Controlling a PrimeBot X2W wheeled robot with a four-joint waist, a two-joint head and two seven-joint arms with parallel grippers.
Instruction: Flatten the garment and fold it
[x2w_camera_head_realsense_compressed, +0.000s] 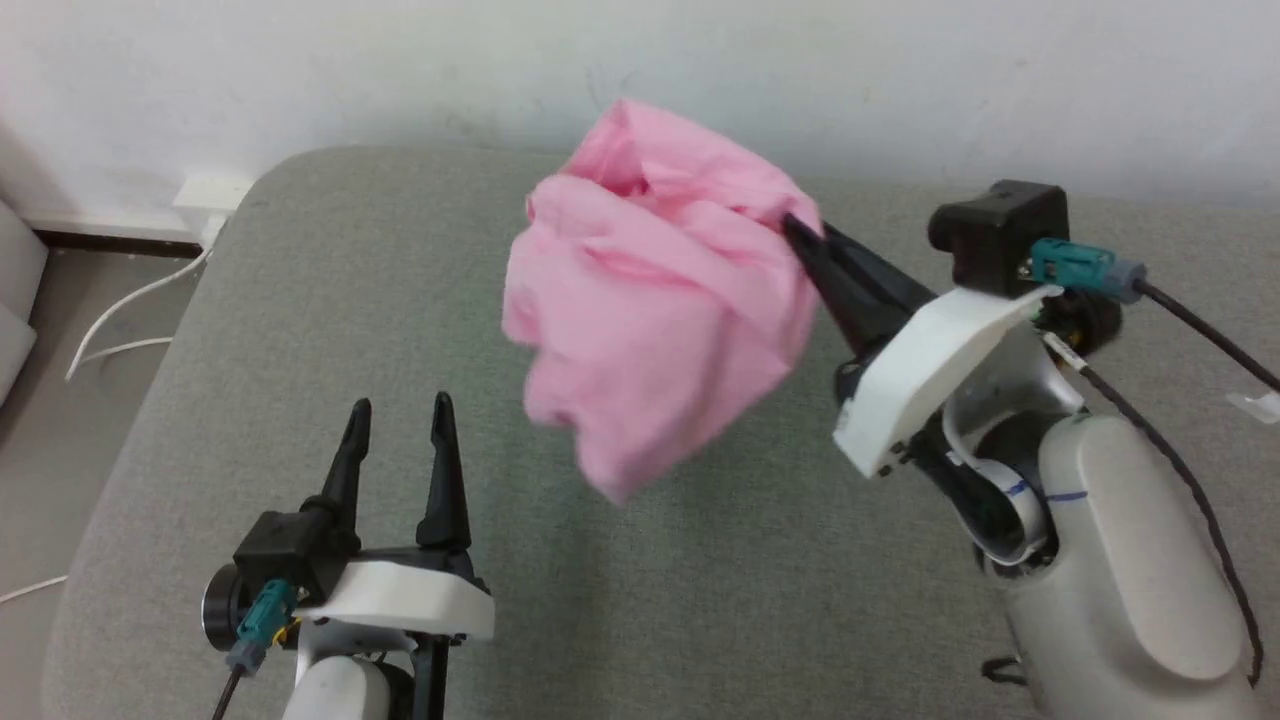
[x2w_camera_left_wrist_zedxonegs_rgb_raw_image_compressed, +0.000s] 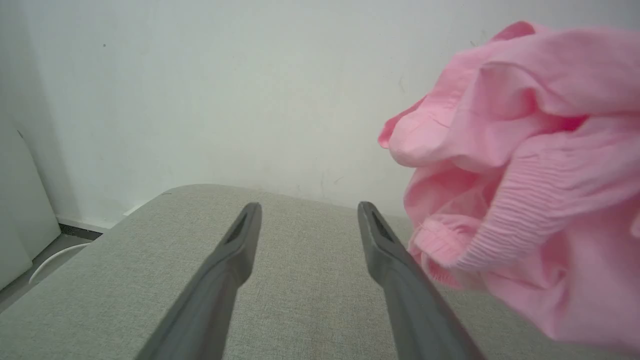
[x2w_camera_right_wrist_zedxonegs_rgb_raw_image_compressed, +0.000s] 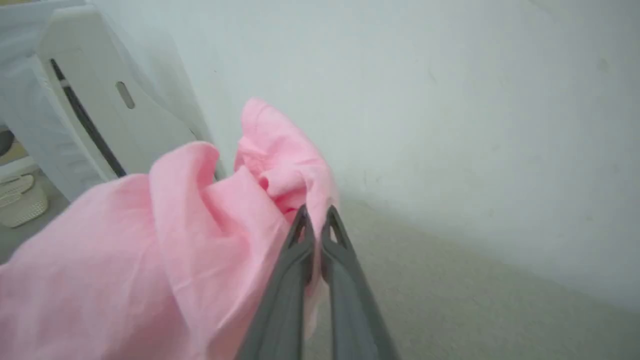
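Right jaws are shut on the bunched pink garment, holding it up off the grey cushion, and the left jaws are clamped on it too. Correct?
No. The left jaws stand open and empty, clear of the garment, as the head view shows. The rest holds: the right jaws are shut on the garment, holding it up off the cushion.

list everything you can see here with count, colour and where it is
garment: one, light pink, bunched, hanging from the right gripper over the padded surface
padded surface: one, grey, under both grippers, against the wall
wall: one, white, behind the surface
cables: at least two, white, on the floor at far left
wall box: one, white, at the wall's foot, left of the surface
slotted panel: one, white, beyond the garment in the right wrist view
left gripper: one, dark fingers, lower left, open, holding nothing
right gripper: one, dark fingers, at right, shut on the garment's edge
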